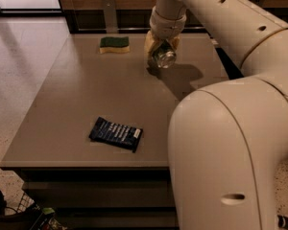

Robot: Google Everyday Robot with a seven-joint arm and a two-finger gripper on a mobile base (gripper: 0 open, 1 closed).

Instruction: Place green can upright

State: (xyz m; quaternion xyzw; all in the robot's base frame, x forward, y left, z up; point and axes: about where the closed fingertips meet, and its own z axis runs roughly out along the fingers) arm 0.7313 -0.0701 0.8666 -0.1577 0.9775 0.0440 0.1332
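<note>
The green can [164, 58] is in my gripper [161, 51] over the far middle of the table [86, 109]. The can is tilted, with its shiny silver end facing the camera; its dark body is mostly hidden by the yellowish fingers [150, 43]. The gripper is shut on the can and holds it slightly above the tabletop, with a shadow beneath and to its right.
A green-and-yellow sponge [114, 44] lies at the far edge, left of the gripper. A dark blue snack packet [115, 133] lies near the front edge. My large arm fills the right side. A metal bracket [108, 13] stands behind the table.
</note>
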